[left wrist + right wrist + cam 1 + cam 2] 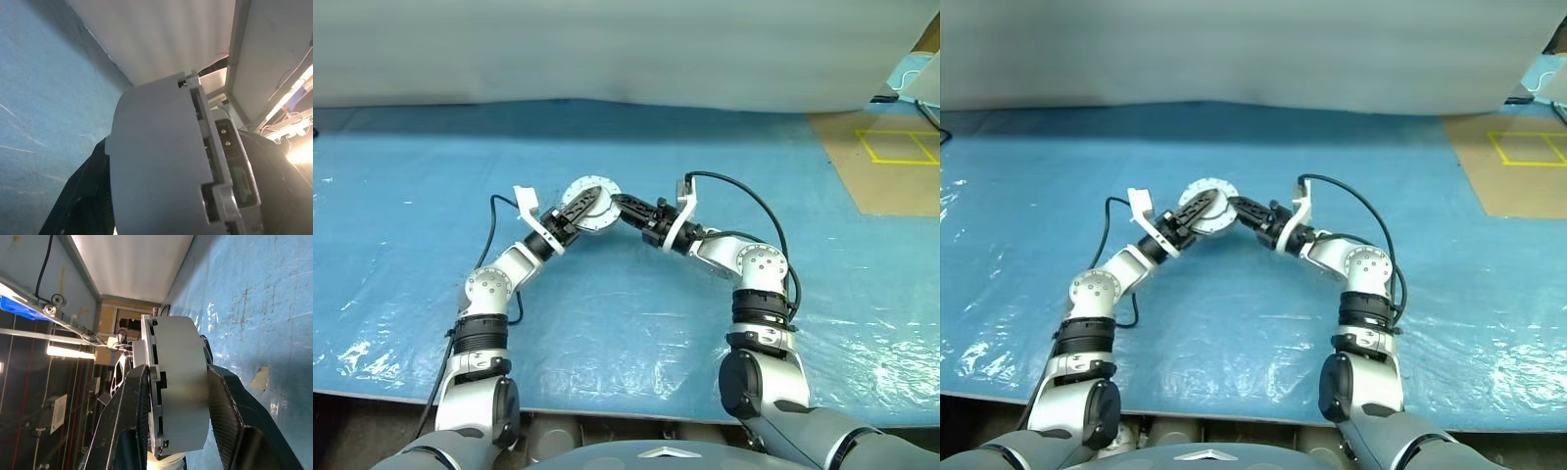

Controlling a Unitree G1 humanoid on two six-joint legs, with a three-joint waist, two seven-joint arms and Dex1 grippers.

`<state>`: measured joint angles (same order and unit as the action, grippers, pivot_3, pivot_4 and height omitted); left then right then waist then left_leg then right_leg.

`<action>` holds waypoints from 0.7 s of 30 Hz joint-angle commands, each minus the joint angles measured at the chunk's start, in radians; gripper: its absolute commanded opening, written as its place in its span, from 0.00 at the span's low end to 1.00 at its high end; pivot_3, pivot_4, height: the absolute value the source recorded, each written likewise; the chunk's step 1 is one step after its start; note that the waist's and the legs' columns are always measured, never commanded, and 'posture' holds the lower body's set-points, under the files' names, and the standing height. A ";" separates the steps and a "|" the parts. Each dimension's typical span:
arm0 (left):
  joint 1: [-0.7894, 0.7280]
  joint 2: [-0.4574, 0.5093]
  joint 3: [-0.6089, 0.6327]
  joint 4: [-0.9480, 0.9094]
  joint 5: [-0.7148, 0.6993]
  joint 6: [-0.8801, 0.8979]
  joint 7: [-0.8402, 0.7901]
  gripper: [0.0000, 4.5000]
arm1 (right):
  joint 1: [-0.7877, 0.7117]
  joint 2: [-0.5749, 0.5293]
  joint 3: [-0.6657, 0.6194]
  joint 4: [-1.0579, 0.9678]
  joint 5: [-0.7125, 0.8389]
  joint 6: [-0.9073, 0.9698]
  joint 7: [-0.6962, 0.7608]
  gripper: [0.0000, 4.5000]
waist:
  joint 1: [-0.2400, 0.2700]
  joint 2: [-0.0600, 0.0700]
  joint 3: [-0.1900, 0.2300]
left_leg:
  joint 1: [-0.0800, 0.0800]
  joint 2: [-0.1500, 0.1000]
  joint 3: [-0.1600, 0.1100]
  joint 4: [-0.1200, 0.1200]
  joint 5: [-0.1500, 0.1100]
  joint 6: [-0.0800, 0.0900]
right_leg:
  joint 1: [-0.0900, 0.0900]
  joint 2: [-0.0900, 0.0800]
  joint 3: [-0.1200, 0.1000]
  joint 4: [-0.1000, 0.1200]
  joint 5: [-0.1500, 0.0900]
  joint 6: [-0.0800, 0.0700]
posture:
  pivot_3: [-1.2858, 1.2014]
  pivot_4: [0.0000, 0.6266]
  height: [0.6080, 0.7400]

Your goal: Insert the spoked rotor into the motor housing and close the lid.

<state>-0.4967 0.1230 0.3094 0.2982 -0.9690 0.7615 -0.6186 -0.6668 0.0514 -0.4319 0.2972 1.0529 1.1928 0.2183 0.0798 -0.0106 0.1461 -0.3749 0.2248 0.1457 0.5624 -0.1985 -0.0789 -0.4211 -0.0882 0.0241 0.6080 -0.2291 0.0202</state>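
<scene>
Above the blue surface [626,313], the right gripper [619,206] clamps the motor housing [588,206] by its flat faces, while the left gripper [576,217], part-open, straddles the housing from the opposite side.

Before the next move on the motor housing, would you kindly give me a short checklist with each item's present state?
1. Right gripper clamped on the motor housing: ok, jaws squeeze both its faces.
2. Left gripper at the housing: ok, its jaws straddle the edge; firm grip cannot tell.
3. Housing lifted off the blue table cover: ok.
4. Lid seated on the housing: cannot tell.
5. Spoked rotor inside: cannot tell.
</scene>
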 commanded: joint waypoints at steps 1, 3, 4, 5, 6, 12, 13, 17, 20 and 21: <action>0.015 0.011 -0.035 -0.031 0.063 -0.015 0.021 0.66 | -0.035 0.020 0.017 -0.054 0.021 -0.039 0.004 0.29 | -0.001 0.000 0.000 | 0.000 0.000 0.000 0.000 0.000 0.000 | 0.000 0.000 0.000 0.000 0.000 0.000 | 0.52 0.24 1.00; 0.000 0.016 -0.047 -0.009 0.096 -0.026 0.049 0.66 | -0.032 0.018 0.020 -0.058 0.021 -0.042 0.007 0.29 | 0.000 0.000 0.000 | 0.000 0.000 0.000 0.000 0.000 0.000 | 0.000 0.000 0.000 0.000 0.000 0.000 | 0.52 0.24 1.00; -0.007 0.017 -0.042 0.003 0.092 -0.017 0.055 0.66 | -0.031 0.018 0.021 -0.059 0.021 -0.043 0.008 0.29 | 0.001 0.000 0.000 | 0.000 0.000 0.000 0.000 0.000 0.000 | 0.000 0.000 0.000 0.000 0.000 0.000 | 0.52 0.24 1.00; -0.015 0.018 -0.036 0.012 0.093 -0.024 0.063 0.66 | -0.031 0.018 0.021 -0.057 0.016 -0.051 0.005 0.29 | 0.001 0.000 0.000 | 0.000 0.000 0.000 0.000 0.000 0.000 | 0.000 0.000 0.000 0.000 0.000 0.000 | 0.52 0.24 1.00; -0.025 0.018 -0.028 0.022 0.090 -0.026 0.073 0.66 | -0.031 0.018 0.023 -0.055 0.008 -0.061 0.004 0.29 | 0.001 0.000 0.000 | 0.000 0.000 0.000 0.000 0.000 0.000 | 0.000 0.000 0.000 0.000 0.000 0.000 | 0.52 0.24 1.00; -0.050 0.029 -0.025 -0.007 0.065 -0.025 0.044 0.66 | -0.022 0.033 0.000 -0.074 -0.009 -0.206 0.070 0.52 | 0.000 0.000 0.000 | 0.000 0.000 0.000 0.001 0.000 0.000 | 0.000 0.000 0.000 0.001 0.000 0.000 | 0.52 0.24 1.00; -0.054 0.028 -0.014 -0.017 0.041 -0.013 0.036 0.66 | -0.027 0.032 0.002 -0.063 -0.004 -0.187 0.052 0.60 | 0.000 0.000 0.000 | -0.001 0.000 0.000 0.001 0.000 0.000 | 0.000 0.000 0.000 0.000 0.000 0.000 | 0.52 0.24 1.00; -0.078 0.032 0.022 -0.023 0.021 -0.018 0.040 0.66 | -0.042 0.026 0.000 -0.013 -0.008 -0.179 0.015 0.76 | -0.004 0.000 0.001 | -0.001 0.000 0.000 0.000 0.000 0.001 | 0.000 0.000 0.000 0.000 0.000 0.000 | 0.52 0.24 1.00; -0.105 0.039 0.064 -0.009 0.009 -0.030 0.070 0.66 | -0.040 0.026 -0.002 -0.013 -0.001 -0.185 0.007 0.76 | -0.004 0.000 0.001 | -0.001 0.000 0.000 0.001 0.000 0.001 | 0.000 0.000 0.000 0.000 0.000 0.000 | 0.52 0.24 1.00; -0.115 0.042 0.082 -0.002 0.001 -0.033 0.078 0.66 | -0.040 0.027 -0.003 -0.012 0.003 -0.184 0.005 0.76 | -0.004 0.000 0.001 | -0.001 0.000 0.000 0.001 0.000 0.001 | 0.000 0.000 0.000 0.001 0.000 0.000 | 0.52 0.24 1.00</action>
<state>-0.5624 0.1537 0.3432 0.3296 -0.9211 0.7583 -0.5365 -0.6933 0.0735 -0.4278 0.2988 1.0236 1.0120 0.2219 0.0762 -0.0111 0.1475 -0.3756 0.2248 0.1454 0.5636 -0.1982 -0.0784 -0.4212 -0.0882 0.0240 0.6089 -0.2289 0.0204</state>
